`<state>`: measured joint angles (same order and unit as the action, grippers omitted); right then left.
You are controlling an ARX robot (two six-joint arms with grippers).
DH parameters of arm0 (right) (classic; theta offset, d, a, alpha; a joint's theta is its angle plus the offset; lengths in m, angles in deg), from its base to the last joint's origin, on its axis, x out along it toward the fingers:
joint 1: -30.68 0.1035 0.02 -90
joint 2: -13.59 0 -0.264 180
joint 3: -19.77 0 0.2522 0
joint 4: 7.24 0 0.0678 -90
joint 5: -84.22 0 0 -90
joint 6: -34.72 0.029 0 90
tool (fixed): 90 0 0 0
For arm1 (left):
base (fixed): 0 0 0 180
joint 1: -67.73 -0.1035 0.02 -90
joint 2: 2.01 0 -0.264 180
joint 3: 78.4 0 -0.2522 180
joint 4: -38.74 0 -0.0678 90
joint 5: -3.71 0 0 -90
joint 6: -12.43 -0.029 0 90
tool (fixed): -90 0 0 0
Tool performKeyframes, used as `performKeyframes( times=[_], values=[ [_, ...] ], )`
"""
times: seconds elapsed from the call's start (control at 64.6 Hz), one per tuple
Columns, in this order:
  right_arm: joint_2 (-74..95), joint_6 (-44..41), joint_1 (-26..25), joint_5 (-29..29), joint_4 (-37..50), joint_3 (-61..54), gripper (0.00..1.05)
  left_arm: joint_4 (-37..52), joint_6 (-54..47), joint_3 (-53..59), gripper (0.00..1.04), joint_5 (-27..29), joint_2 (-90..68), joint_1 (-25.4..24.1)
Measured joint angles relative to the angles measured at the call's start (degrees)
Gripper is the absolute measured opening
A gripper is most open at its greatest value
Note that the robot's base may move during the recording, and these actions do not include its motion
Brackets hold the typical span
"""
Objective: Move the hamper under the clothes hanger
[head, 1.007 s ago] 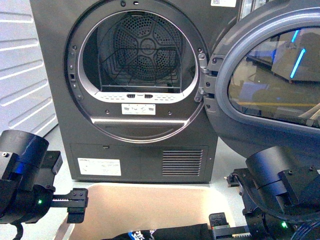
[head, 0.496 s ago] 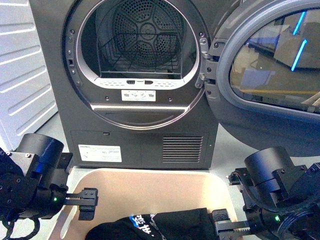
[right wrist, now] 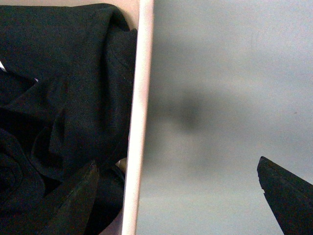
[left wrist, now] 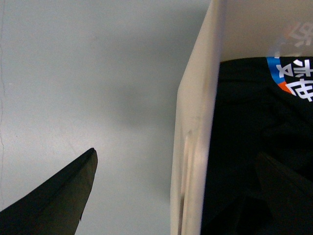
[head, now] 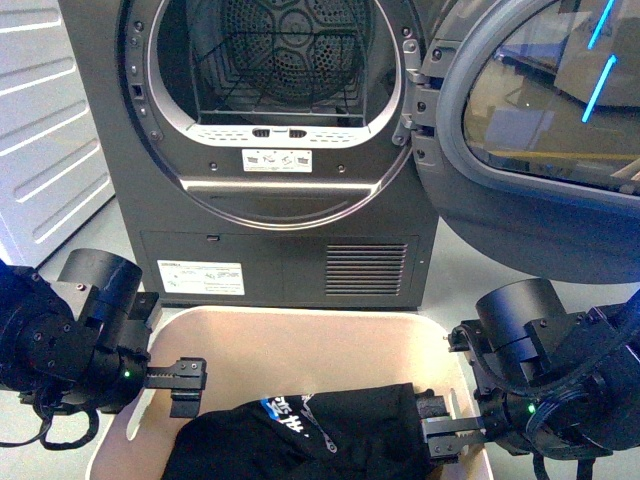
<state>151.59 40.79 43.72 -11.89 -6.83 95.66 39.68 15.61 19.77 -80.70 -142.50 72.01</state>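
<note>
Front view has the hamper [head: 300, 350] on the floor [head: 450, 290] just in front of the dryer [head: 280, 270], whose round door [head: 540, 230] hangs open to the right. No clothes hanger shows in any view, so I judge the move has barely begun: the bin has yet to be carried off to the rack, and only the approach to its walls looks done.

The left gripper [head: 185, 385] sits at the hamper's left wall and the right gripper [head: 440, 435] at its right wall. In the left wrist view the beige wall [left wrist: 195, 147] runs between two released fingers [left wrist: 58, 200], one outside over the floor and one inside over the cloth, neither touching it. The right wrist view shows the same: the rim [right wrist: 139, 98] stands between spread fingers [right wrist: 288, 196], the inner one near the wall, the outer well apart. Neither pair is clamped on anything yet; closing on both walls looks like the next need.

Count: one hamper, one dryer with one door, one black garment [head: 320, 440] with white and blue print lying in the hamper's near part, two grippers, no rack.
</note>
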Motion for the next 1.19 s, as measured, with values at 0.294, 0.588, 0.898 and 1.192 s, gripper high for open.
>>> performKeyframes(
  times=[0.294, 0.588, 0.898, 1.192],
  values=[
    [1.6, 0.0, -0.4, 0.3, -1.7, 1.4, 0.71, -2.7, -0.3, -2.0, 0.73, -0.4, -1.0, 0.1],
    [2.2, 0.9, -0.2, 3.5, -1.5, 1.8, 0.13, -2.4, -1.4, -2.4, 0.14, -0.1, -1.2, 0.4],
    [-0.4, 2.3, -0.3, 2.5, -1.4, 0.5, 0.05, -2.4, -1.3, -1.3, 0.04, -0.2, 0.3, 2.1],
    [-7.4, 1.6, -0.6, 1.9, -2.4, -1.9, 0.05, -3.8, -1.1, 0.9, 0.04, 0.1, 7.7, 2.7]
  ],
)
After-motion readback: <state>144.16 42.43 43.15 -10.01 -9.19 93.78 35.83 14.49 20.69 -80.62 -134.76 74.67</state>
